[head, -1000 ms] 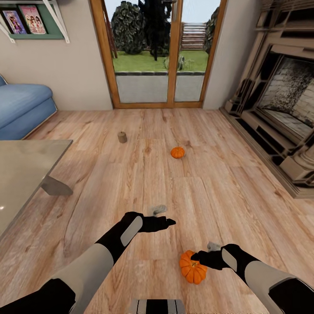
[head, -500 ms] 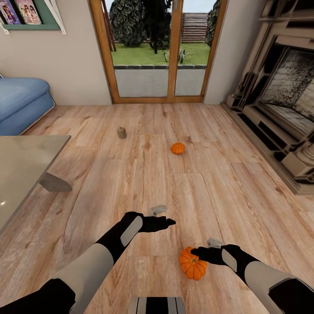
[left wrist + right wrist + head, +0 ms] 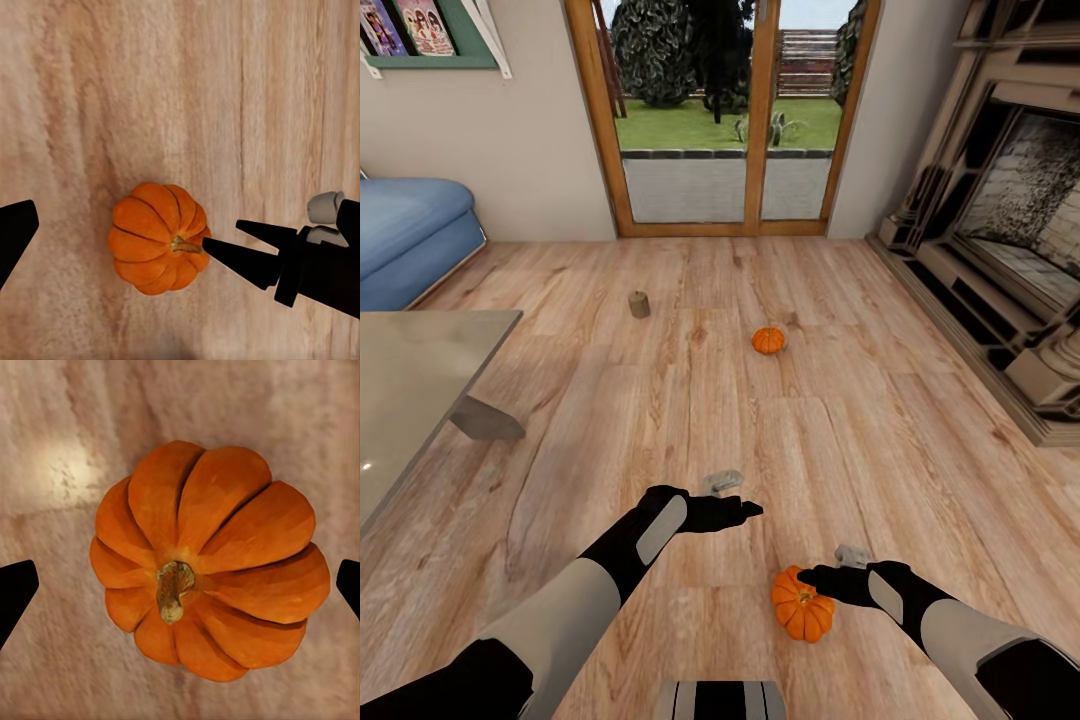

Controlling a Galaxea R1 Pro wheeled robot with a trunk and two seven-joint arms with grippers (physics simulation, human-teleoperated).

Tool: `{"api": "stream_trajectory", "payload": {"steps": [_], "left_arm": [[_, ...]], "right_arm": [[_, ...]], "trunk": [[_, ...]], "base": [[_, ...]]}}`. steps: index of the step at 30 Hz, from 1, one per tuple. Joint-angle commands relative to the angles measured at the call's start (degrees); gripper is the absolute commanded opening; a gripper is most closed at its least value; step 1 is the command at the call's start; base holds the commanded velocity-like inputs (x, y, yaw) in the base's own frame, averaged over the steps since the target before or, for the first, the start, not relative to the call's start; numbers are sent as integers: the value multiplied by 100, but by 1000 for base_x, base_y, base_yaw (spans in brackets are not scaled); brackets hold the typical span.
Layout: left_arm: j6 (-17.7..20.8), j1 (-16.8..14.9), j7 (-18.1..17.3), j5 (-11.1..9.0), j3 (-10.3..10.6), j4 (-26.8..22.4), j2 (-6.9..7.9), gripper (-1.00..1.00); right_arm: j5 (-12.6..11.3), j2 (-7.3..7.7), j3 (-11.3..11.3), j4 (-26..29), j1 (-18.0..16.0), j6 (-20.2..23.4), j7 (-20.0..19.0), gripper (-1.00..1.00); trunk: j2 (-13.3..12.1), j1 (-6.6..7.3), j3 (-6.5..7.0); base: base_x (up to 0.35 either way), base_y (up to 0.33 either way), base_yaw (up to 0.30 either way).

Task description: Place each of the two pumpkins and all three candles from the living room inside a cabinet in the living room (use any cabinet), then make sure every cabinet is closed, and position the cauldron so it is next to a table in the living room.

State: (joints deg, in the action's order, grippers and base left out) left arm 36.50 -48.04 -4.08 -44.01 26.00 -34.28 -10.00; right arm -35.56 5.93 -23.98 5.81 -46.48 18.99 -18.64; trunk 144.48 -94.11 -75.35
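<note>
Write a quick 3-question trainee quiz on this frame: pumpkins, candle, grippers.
1. True or false: the right gripper is above the near pumpkin with its fingers spread wide.
2. How many pumpkins lie on the wooden floor in the head view? A) one B) two C) three
3. Fill in: the candle stands on the floor, closer to the ____ than either pumpkin is.

Key
1. True. In the right wrist view the fingertips sit at either side of the pumpkin, apart from it.
2. B: the near one and the far pumpkin.
3. Glass doors.
</note>
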Motion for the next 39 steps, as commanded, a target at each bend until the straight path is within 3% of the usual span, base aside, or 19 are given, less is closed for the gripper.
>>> {"api": "stream_trajectory", "payload": {"steps": [1,27,39], "left_arm": [[15,-3,-18,16,1,0,0,100],[15,-3,-17,16,1,0,0,100],[15,-3,-21,16,-3,0,0,100]], "right_arm": [[-39,4,-37,8,-1,26,-8,100],[-38,4,-37,8,-1,26,8,100],[-38,4,-37,8,-1,26,15,100]], "trunk": [[3,-1,-26],[38,-69,-602],[38,-69,-602]], "base": [[0,0,0],[0,0,0],[0,0,0]]}}
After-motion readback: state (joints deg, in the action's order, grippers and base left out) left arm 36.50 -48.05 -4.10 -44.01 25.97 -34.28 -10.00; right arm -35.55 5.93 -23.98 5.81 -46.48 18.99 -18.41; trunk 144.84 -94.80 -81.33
